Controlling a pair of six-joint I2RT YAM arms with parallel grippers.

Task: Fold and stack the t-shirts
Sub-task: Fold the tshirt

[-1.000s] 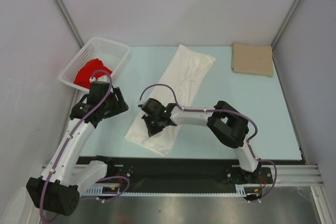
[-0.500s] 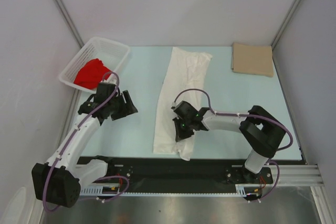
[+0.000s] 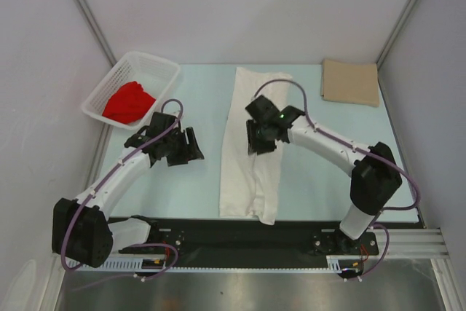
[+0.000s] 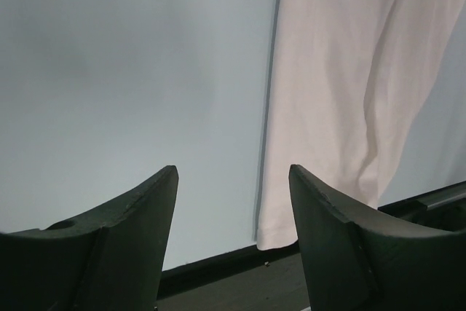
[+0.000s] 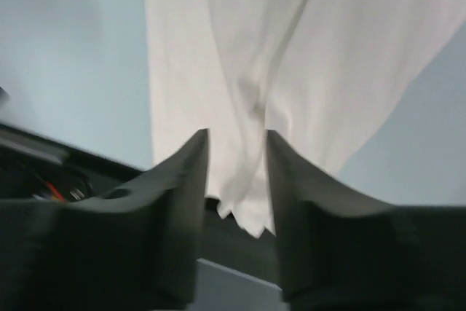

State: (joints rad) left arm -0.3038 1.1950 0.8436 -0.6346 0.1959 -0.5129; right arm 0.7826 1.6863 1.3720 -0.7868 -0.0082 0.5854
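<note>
Well left of the white t-shirt (image 3: 244, 172), the red t-shirt (image 3: 128, 102) lies bunched in the basket (image 3: 162, 65), and the left gripper (image 4: 231, 180) hangs just left of the white shirt's long edge, fingers spread and empty. That white shirt lies as a long strip, likely light and limp, so a hem corner looks the best hold. The right gripper (image 5: 237, 140) hovers over its far half, fingers slightly parted and apparently pinching nothing, while the tan t-shirt (image 3: 351, 82) lies flat well to its right.
</note>
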